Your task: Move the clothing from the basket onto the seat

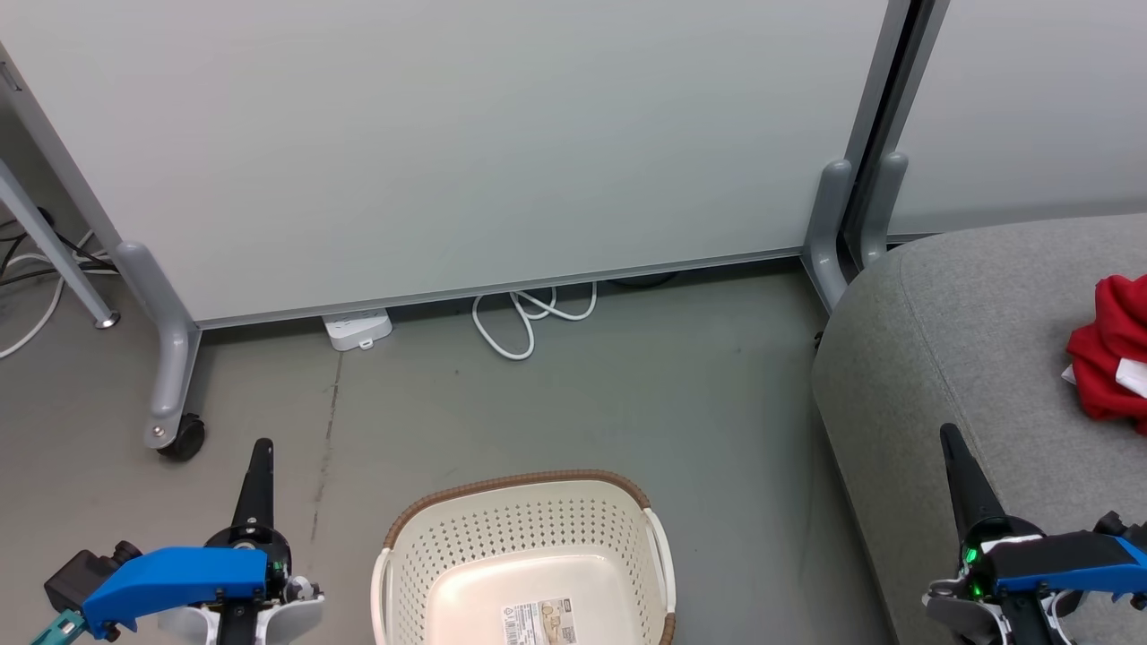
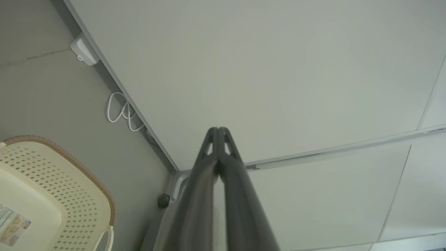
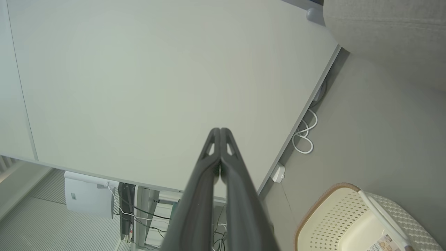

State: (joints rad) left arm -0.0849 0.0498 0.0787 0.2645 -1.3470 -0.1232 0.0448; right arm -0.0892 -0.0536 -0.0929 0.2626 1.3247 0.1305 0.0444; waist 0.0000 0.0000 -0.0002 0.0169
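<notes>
Head view gives you the clothing point(image 1: 1111, 354) bunched red on the seat point(image 1: 968, 358), up and to the right of your right gripper point(image 1: 948, 437), whose fingers are pressed together on nothing. The basket point(image 1: 520, 524) stands on the floor point(image 1: 627, 385) between your two grippers, label point(image 1: 538, 621) showing on its bottom, and your left gripper point(image 1: 262, 448) beside it is likewise clenched and empty. Beyond both grippers a coiled white cable point(image 1: 529, 318) and a power strip point(image 1: 358, 328) lie at the foot of a pale partition point(image 1: 493, 134).
</notes>
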